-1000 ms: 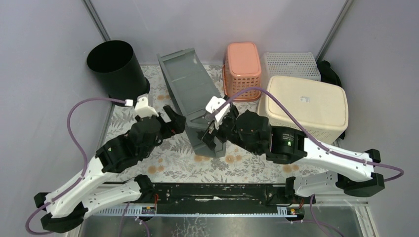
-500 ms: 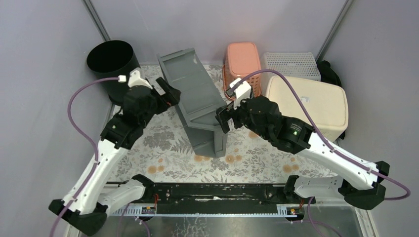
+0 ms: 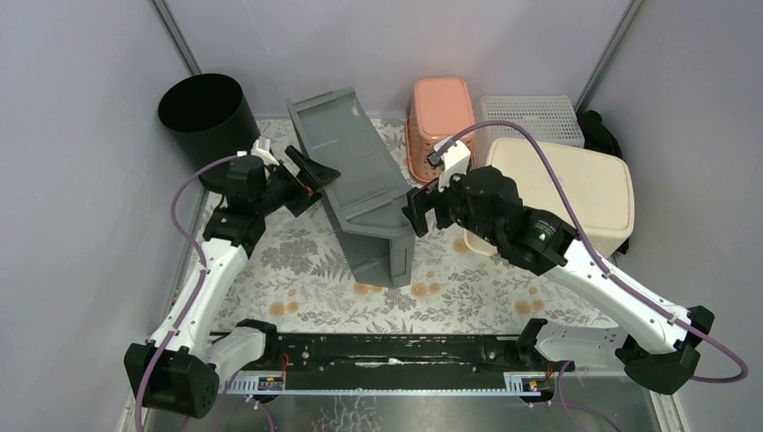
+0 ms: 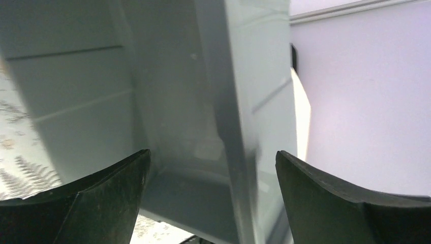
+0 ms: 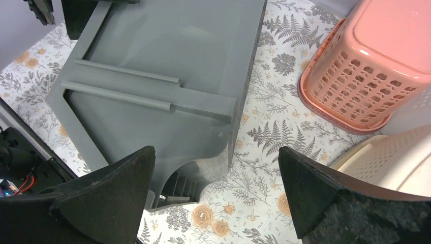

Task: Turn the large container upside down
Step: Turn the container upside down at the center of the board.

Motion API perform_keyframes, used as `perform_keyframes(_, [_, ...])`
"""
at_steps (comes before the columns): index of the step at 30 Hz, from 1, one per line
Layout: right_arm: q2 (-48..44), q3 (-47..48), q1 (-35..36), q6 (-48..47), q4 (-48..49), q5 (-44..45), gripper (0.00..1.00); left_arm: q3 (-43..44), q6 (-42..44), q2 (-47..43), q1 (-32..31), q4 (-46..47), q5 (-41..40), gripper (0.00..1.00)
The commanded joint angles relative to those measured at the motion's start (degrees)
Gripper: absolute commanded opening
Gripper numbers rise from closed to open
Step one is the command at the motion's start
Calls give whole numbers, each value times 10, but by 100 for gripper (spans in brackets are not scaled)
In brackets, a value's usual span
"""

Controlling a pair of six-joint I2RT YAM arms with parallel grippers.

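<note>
The large container point(image 3: 355, 180) is a long grey plastic bin lying lengthwise in the middle of the flowered mat, with a ribbed flat face point(image 5: 167, 61) turned upward and a cut-out handle at its near end. My left gripper point(image 3: 310, 175) is open at the bin's left flank, its jaws wide apart around the grey wall point(image 4: 203, 101) that fills the left wrist view. My right gripper point(image 3: 416, 211) hovers open beside the bin's right edge, above the mat. In the right wrist view, nothing sits between the right gripper point(image 5: 216, 198) fingers.
A black bucket point(image 3: 209, 117) stands at the back left. A pink basket point(image 3: 441, 112) lies upside down at the back, beside a white mesh basket point(image 3: 529, 117). A cream bin point(image 3: 558, 189) sits bottom up on the right. Grey walls close in on both sides.
Both arms have lifted away from the bin's near end. The left gripper swung back and to the left; the right gripper moved back along the right side. The bin has not shifted.
</note>
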Motion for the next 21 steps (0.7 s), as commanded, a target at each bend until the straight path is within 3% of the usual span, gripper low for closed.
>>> perform_keyframes(1, [-7, 1, -35, 20, 4, -49, 98, -21, -81, -8, 5, 142, 83, 100])
perform_keyframes(7, [22, 25, -96, 53, -13, -140, 93, -80, -178, -12, 5, 256, 123, 100])
perform_keyframes(11, [37, 32, -141, 75, -16, -204, 78, -120, -238, -22, 5, 315, 139, 100])
perform_keyframes(15, [44, 29, -176, 88, -14, -239, 63, -142, -263, -33, 5, 335, 140, 100])
perform_keyframes(21, [41, 24, -196, 91, -16, -251, 58, -154, -281, -43, 5, 353, 139, 100])
